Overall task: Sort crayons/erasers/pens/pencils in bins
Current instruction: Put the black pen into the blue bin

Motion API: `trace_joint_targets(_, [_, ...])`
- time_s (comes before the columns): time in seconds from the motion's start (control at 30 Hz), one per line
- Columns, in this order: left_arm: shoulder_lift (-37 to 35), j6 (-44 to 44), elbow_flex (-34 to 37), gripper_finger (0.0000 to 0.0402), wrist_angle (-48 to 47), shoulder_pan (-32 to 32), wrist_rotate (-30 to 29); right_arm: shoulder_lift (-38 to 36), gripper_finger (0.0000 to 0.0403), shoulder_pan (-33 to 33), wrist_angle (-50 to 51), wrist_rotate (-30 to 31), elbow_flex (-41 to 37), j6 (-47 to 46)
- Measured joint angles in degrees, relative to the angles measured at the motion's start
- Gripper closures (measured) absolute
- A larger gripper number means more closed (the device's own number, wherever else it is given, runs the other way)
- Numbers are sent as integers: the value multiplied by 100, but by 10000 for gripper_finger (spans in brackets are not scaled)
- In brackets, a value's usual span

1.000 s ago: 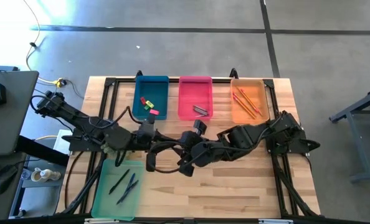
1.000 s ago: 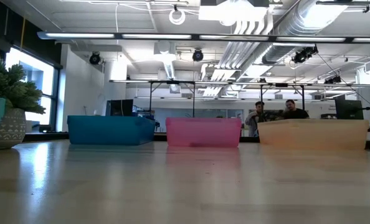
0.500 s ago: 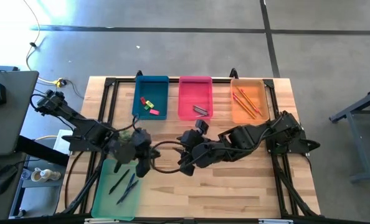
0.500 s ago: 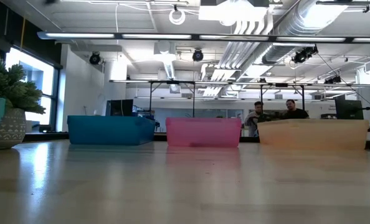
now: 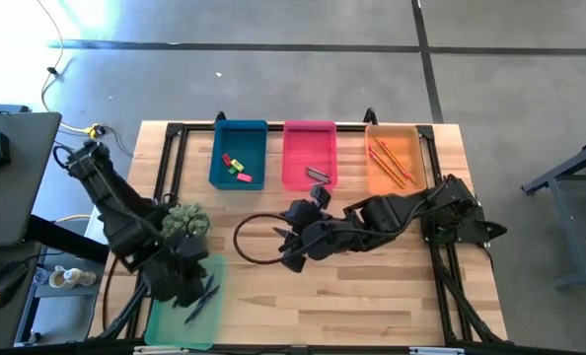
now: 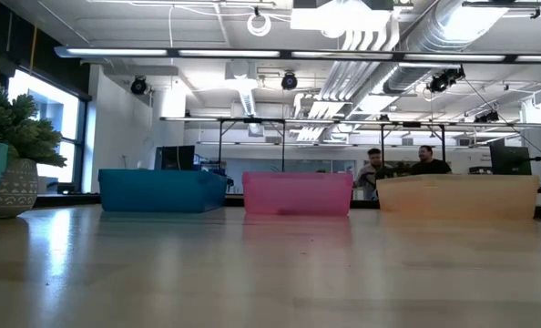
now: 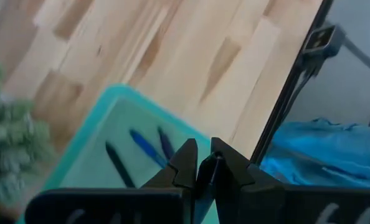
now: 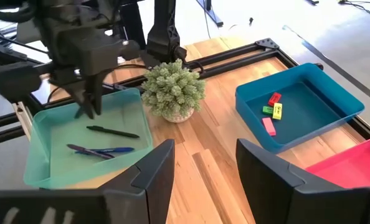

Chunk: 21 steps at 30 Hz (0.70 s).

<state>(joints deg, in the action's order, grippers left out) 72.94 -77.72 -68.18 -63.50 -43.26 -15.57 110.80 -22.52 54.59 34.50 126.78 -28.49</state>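
Here the left gripper (image 8: 88,106) hangs over the mint bin (image 8: 38,134), fingers together on something slim, apparently to add it to the pens (image 8: 101,149), while the right gripper (image 5: 291,258) waits mid-table, fingers apart.

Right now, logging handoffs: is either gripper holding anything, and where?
Right gripper open, empty. Left gripper shut above the mint bin; anything pinched cannot be told.

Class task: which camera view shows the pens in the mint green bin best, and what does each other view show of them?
The right wrist view: the pens lie unblocked in the mint green bin. The left wrist view shows them blurred. In the high view the left gripper partly covers them. The low view shows none.
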Motion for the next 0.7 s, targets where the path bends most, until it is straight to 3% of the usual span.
trace_joint_targets(0.3, [853, -951, 0, 389, -56, -679, 27, 0, 238, 44, 2, 1, 0, -1])
trace_joint_targets(0.7, [1841, -1308, 0, 389, -48, -748, 722, 0, 238, 41, 10, 0, 0, -2])
